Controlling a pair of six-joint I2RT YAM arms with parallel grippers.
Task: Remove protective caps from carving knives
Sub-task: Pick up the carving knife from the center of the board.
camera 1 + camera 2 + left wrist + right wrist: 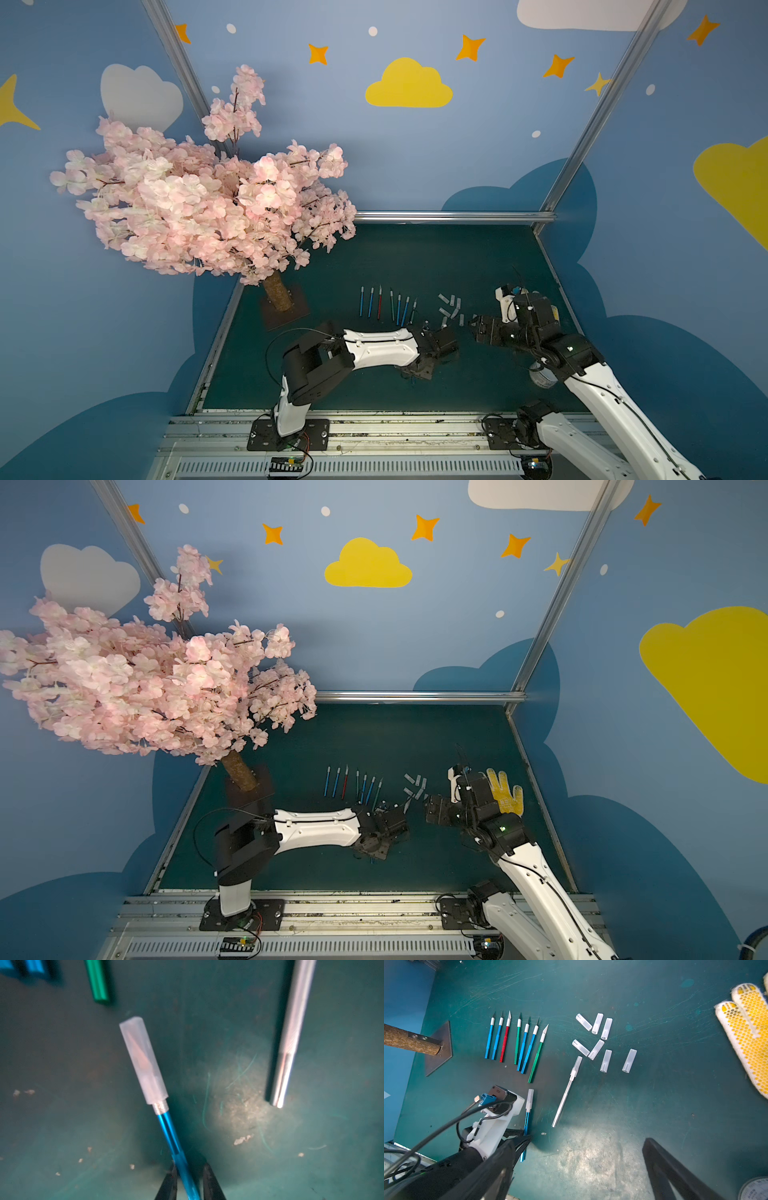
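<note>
Left hand point(190, 1172) is straddling the handle of a blue knife point(175, 1147) near the middle of the table point(415, 257), its 2 fingers point(211, 1184) sitting close together; whether they are truly pinching it I cannot tell. A protective cap point(143, 1059) is covering that blade. Just beside it, a whitish knife point(566, 1095) is lying capped too. Right hand point(473, 325) is hovering spread wide and empty, nearer the right edge. Farther back, 7 bare-bladed carving knives point(517, 1043) are lying in a row, with 7 loose protective caps point(596, 1049) scattered between them and a yellow-dotted glove point(745, 1032) that is resting by the right edge.
</note>
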